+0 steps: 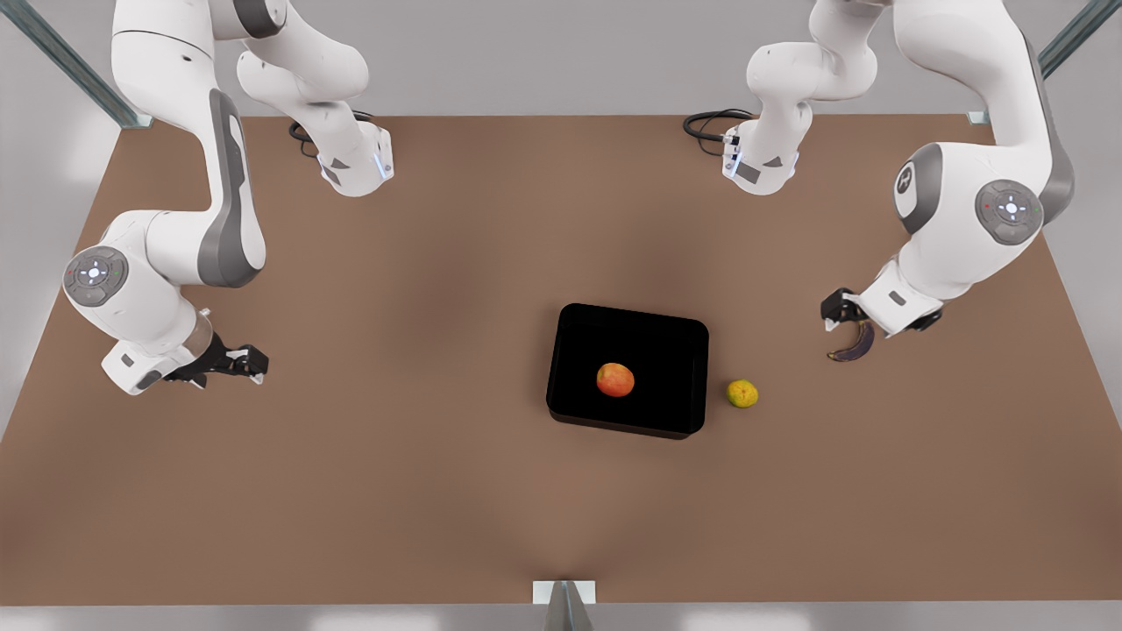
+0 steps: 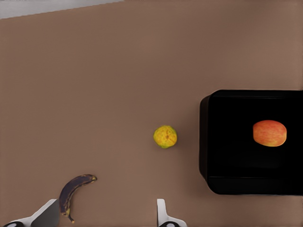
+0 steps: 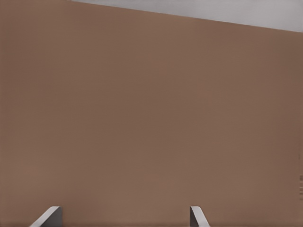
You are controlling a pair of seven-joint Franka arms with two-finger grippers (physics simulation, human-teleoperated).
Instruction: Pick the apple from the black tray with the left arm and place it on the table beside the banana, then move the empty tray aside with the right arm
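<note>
apple mid-tray, untouched | looks light, firm, smooth, may roll: take across widest middle from above | left pincer by banana, spread wide, empty | right pincer waits far side over bare surface, apart, empty

Both arms were glossy white shells with grey bands at the joints, rounded segments throughout. Each wrist carried a grey disc cap with a small lit white button cluster and tiny red/green dots. The arm on the front view's right had a round grey logo patch. Black cables looped at both bases, with faint blue light strips there. Grippers were black, with pale grey fingertips in the wrist views.
</note>
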